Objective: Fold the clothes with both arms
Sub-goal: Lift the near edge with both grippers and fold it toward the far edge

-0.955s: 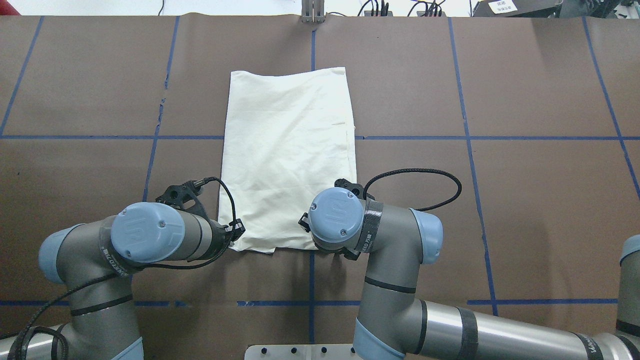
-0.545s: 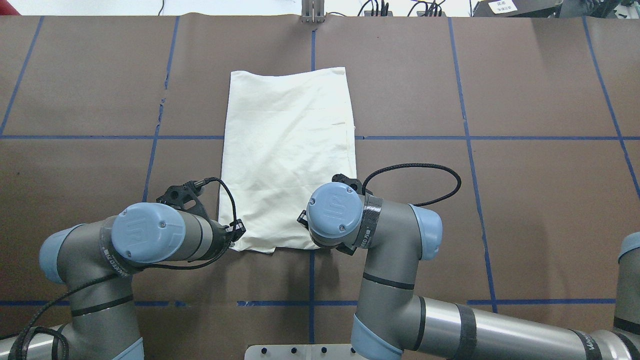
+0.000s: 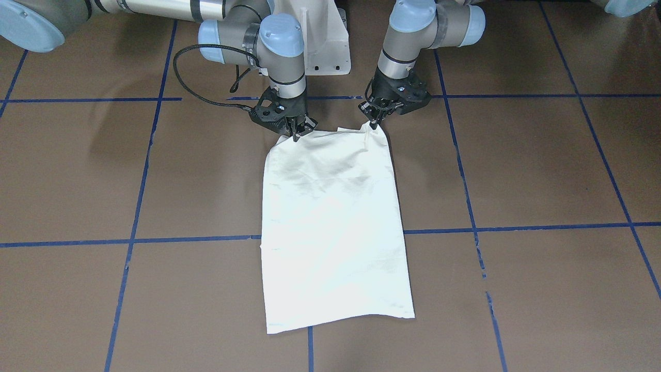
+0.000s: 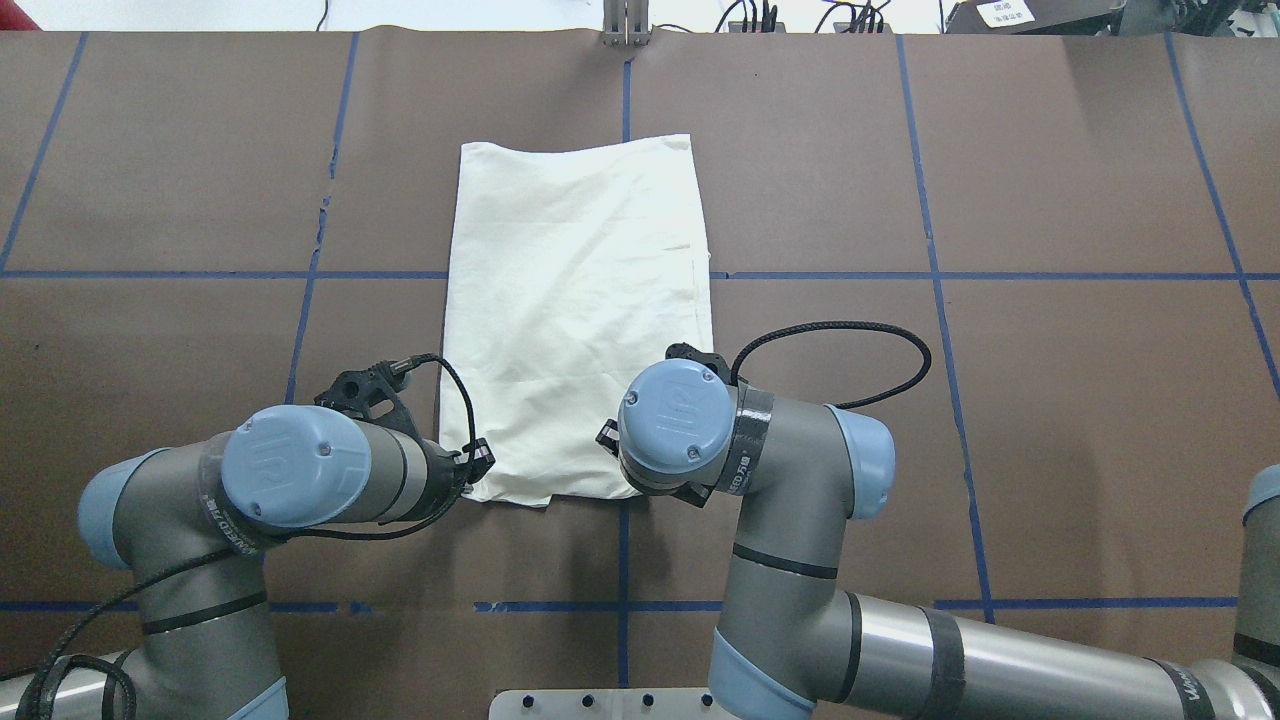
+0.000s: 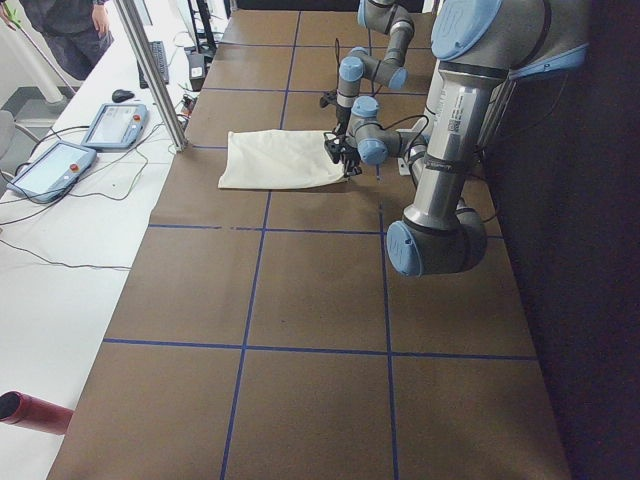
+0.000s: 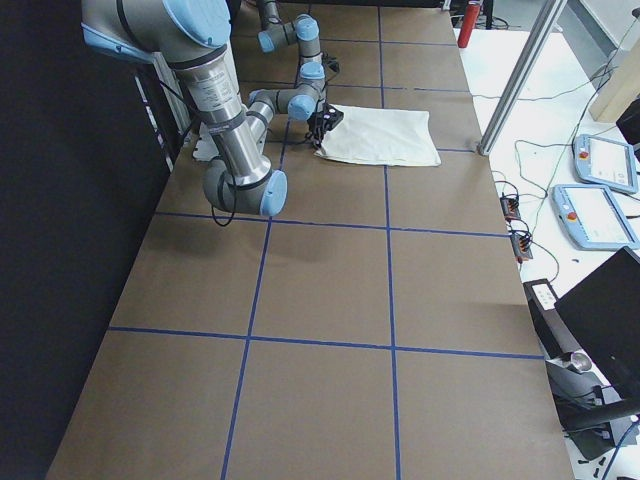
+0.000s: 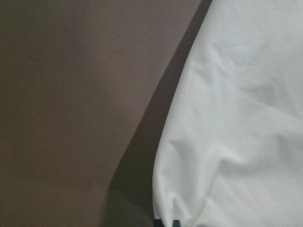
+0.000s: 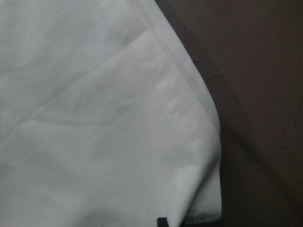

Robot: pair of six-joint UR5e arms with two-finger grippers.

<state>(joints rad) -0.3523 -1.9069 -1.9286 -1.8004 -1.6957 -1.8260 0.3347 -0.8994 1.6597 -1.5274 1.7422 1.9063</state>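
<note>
**Both claws clamped on the near corners of the folded shirt**

The cream-white T-shirt [image 3: 333,227] is seen folded into a long, narrow rectangle, with a plain cream surface turned upward. It is laid flat on the brown-papered table [image 3: 516,165], across one of the blue tape lines [image 3: 516,226], its short edges facing toward and away from the robot.

The short edge nearest the robot is taken at both ends. The left gripper [image 3: 373,123] is pointed steeply downward at one corner. Its jaws are drawn almost together, with only cloth between them. The fabric there is gathered into a small raised peak just under the tips, and creases are seen running toward the pinch in the left wrist view.

The right gripper [image 3: 296,135] is set on the other corner of the same edge, its jaws likewise closed tightly on the cloth. In the right wrist view the hemmed corner is shown curled over beside a dark fingertip [image 8: 162,222]. This corner is lifted less, if at all.

The rest of the garment is left lying on the table.
</note>
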